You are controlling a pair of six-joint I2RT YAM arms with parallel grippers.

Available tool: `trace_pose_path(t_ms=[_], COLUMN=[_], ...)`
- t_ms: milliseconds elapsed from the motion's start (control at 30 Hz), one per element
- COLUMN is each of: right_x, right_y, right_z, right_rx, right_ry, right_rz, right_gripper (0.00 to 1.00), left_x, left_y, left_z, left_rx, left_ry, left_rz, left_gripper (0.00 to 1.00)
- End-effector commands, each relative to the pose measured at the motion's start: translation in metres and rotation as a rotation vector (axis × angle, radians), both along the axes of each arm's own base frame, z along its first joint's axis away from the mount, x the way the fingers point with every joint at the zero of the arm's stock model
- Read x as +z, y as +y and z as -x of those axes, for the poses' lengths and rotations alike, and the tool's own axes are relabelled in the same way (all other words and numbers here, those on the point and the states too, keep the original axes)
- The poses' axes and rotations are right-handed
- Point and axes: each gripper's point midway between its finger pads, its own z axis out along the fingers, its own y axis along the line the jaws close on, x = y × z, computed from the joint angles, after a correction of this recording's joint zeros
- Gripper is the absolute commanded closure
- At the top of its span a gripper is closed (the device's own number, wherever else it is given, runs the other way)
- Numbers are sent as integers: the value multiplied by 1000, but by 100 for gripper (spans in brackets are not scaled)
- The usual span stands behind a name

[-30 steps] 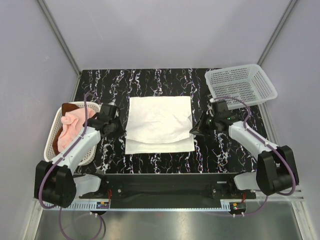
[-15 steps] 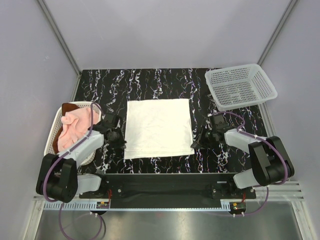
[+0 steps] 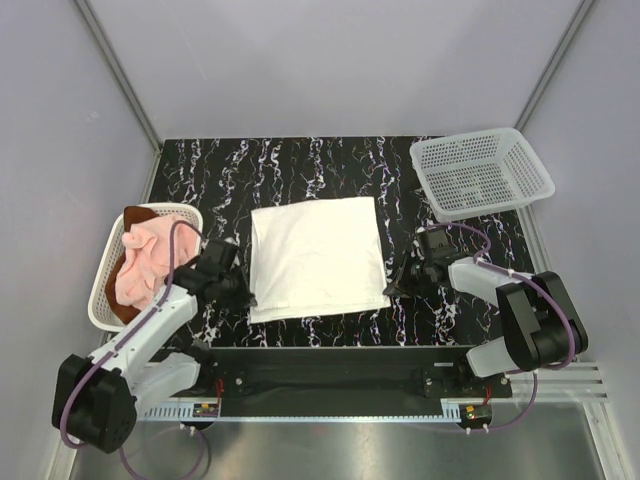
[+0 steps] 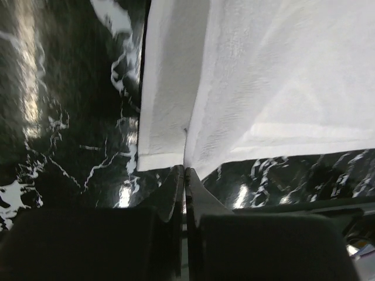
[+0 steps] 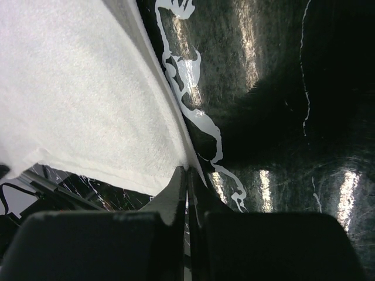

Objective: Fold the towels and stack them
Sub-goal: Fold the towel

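Note:
A white towel (image 3: pixel 318 255) lies folded in half in the middle of the table, its open edges toward me. My left gripper (image 3: pixel 243 290) is shut on its near left corner, low at the table; the left wrist view shows the towel (image 4: pixel 281 88) running into the closed tips of the gripper (image 4: pixel 184 171). My right gripper (image 3: pixel 392 283) is shut on the near right corner; the right wrist view shows the towel (image 5: pixel 88 105) pinched at the tips of the gripper (image 5: pixel 187 170). A pale pink towel (image 3: pixel 145 262) lies crumpled over a rust-brown towel (image 3: pixel 140 214) in the left basket.
A white mesh basket (image 3: pixel 100 290) holding the two towels stands at the table's left edge, just behind my left arm. A second white mesh basket (image 3: pixel 480 172) stands at the back right corner. The table is black marble-patterned.
Both grippers have drawn the towel's upper layer toward the near edge, from mid-towel to the front corners. The lower layer's front strip is now narrower. The left arm has swung slightly.

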Motion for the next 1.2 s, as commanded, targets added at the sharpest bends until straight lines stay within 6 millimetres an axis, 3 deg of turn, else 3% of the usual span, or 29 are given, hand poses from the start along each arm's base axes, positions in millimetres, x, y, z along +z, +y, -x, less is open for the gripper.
trace_pose_path(t_ms=[0,333,500,600,833,967,1067,1167], right_x=[-3,6,5,5,6,5,12,18], right_y=[-1,-6,-8,-11,-21,-26,-25,-21], right_z=[-5,-11,-21,-31,-61,-83,-103,-109], right_rx=[0,-16,-51,-80,-162,-199,-211,-173], right_ry=[-15,-44,-52,-59,-85,-80,-87,-94], right_rz=[30,58,83,110,184,212,204,204], right_gripper=[100,100,100,100,100,100,100,100], left_x=[-23,-51,-72,-74,-68,-71,-70,-64], left_y=[-4,7,9,5,-1,-7,-9,3], left_z=[16,15,-7,-21,-89,-142,-170,-166], left_rx=[37,94,82,66,57,31,15,-4], left_ry=[82,117,179,185,118,97,107,148], left_rz=[-7,-85,-179,-199,-220,-227,-225,-280], left_gripper=[100,100,100,100,100,100,100,100])
